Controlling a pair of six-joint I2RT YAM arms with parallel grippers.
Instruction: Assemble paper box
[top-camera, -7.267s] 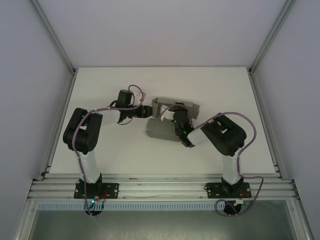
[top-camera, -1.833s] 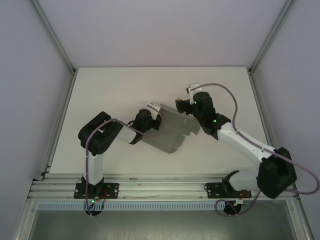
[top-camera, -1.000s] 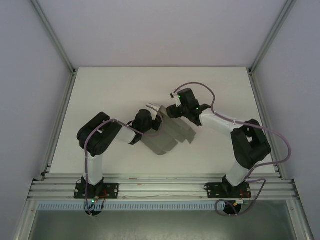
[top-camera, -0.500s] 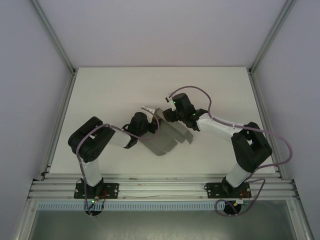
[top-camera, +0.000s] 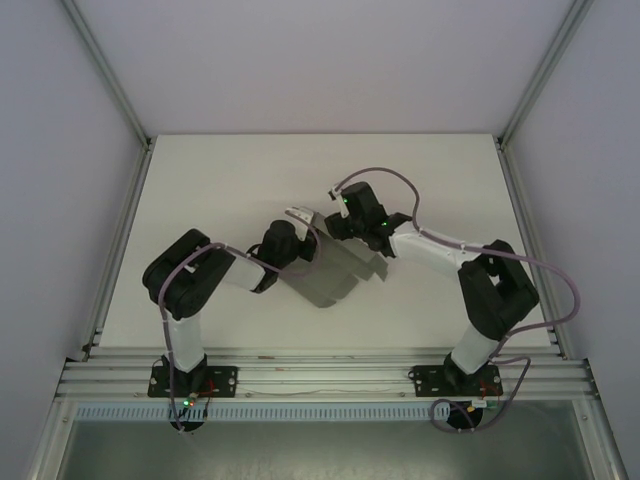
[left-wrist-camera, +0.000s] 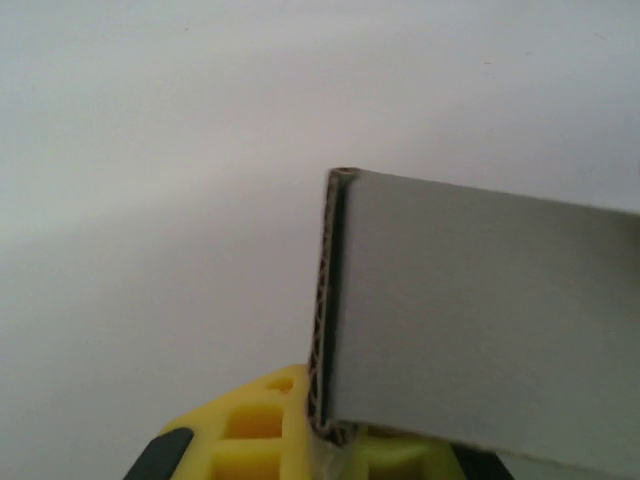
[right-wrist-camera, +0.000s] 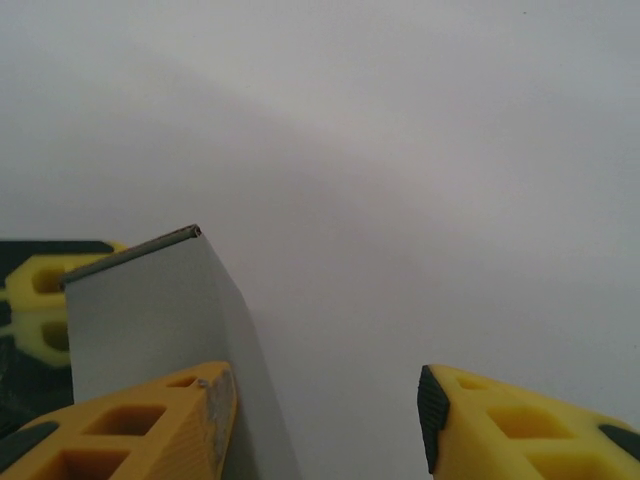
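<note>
1. White flat table (top-camera: 200, 180): the plain grey thin-cardboard paper box (top-camera: 325, 280) lies mid-table, between both arms.
2. Box: partly folded. Judged roughly mid-assembly, with flaps not yet closed.
3. Left gripper (left-wrist-camera: 330, 440): clenched on a doubled box edge.
4. Right gripper (right-wrist-camera: 325, 400): fingers parted, alongside a raised panel, grasping nothing.

This looks like a robotics lab, set up as a closed test cell. A bare white surface (top-camera: 230, 180) is boxed in on the left, right and far sides by plain white panels (top-camera: 320, 60) held in aluminium frame posts (top-camera: 105, 70). A slotted aluminium rail (top-camera: 320, 380) runs along the near edge. Bolted to it are a left arm (top-camera: 183, 285) and a right arm (top-camera: 495, 295), both trailing loose pale purple cables (top-camera: 380, 171).
</note>
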